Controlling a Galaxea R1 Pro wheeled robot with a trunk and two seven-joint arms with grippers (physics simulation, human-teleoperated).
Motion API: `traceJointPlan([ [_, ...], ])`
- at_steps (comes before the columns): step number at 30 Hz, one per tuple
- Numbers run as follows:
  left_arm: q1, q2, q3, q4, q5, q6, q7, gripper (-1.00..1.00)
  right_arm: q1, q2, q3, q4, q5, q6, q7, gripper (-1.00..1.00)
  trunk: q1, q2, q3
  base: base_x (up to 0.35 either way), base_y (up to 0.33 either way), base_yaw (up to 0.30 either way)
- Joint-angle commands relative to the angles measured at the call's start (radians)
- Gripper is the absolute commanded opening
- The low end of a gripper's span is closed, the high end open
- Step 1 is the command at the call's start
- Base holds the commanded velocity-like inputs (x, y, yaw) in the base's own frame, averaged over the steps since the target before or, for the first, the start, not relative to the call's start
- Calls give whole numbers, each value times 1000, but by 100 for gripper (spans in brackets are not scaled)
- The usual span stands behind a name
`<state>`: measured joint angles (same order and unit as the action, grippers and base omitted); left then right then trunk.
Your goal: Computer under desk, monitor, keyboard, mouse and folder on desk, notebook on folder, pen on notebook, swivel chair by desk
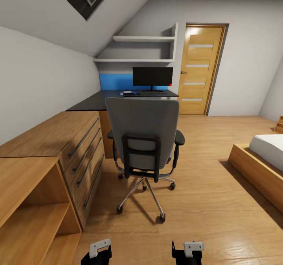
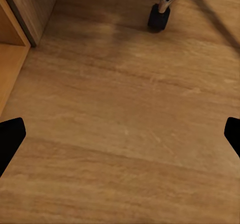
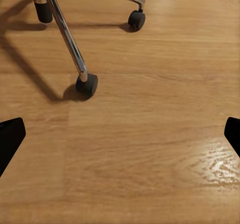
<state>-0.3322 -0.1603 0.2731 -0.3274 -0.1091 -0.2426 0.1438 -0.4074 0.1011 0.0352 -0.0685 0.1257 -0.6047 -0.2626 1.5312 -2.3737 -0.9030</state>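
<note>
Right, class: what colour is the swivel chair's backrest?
Grey, in a black frame; the swivel chair shows best in the head view.

No readable text, labels or numbers anywhere — nothing legible.

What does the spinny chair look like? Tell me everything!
The swivel chair has its grey padded back turned to the camera, with a black frame on that back, round black armrests and a shiny chrome star base on black casters. It stands upright on the wooden floor, beside the wooden dresser, facing the black desk.
</note>
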Motion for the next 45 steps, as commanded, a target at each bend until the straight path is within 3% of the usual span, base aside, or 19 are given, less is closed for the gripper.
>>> traceJointPlan([
  [1, -1, -1, 5, 1, -11, -3, 3, 100, -1, 0, 3, 1, 9, 0, -10, 100, 0, 0, -1, 0, 0, 0],
  [14, -1, -1, 4, -7, -9, 0, 1, 100, -1, 0, 7, -13, 11, 1, -10, 100, 0, 0, -1, 0, 0, 0],
  [19, -2, -12, 4, -127, -9, 34, 6, 100, -3, 2, 7, -92, 12, 13, -10, 100, 0, 0, -1, 0, 0, 0],
  [21, -3, -14, -1, -235, -9, 135, 20, 100, -6, 3, 7, -176, 12, 53, -11, 100, 0, 0, -1, 0, 0, 0],
  [23, -5, -14, -9, -288, -9, 212, 26, 100, -7, 3, 6, -221, 11, 94, -11, 100, 0, 0, -1, 0, 0, 0],
  [24, -12, -14, -21, -335, -8, 293, 30, 100, -11, 5, 6, -266, 11, 147, -11, 100, 0, 0, -1, 0, 0, 0],
  [26, -40, -14, -38, -382, -7, 391, 33, 100, -25, 9, 6, -330, 10, 238, -11, 100, 0, 0, -1, 0, 0, 0],
  [28, -86, -14, -46, -403, -6, 446, 35, 100, -49, 13, 6, -378, 10, 326, -8, 100, 0, 0, -1, 0, 0, 0],
  [33, -194, -14, -53, -372, -4, 490, 36, 100, -126, 17, 6, -417, 6, 469, 33, 100, 0, 0, -1, 0, 0, 0],
  [36, -286, -14, -54, -283, 3, 499, 30, 100, -185, 18, 3, -425, -3, 562, 128, 100, 0, 0, -1, 0, 0, 0],
  [40, -335, -14, -55, -199, 7, 494, 23, 100, -208, 16, -1, -427, -27, 598, 242, 100, 0, 0, -1, 0, 0, 0],
  [42, -348, -14, -55, -149, 7, 454, 10, 100, -215, 16, 0, -419, -35, 602, 287, 100, 0, 0, -1, 0, 0, 0],
  [45, -356, -14, -56, -99, 5, 317, -38, 100, -219, 16, 3, -390, -37, 563, 310, 100, 0, 0, -1, 0, 0, 0],
])
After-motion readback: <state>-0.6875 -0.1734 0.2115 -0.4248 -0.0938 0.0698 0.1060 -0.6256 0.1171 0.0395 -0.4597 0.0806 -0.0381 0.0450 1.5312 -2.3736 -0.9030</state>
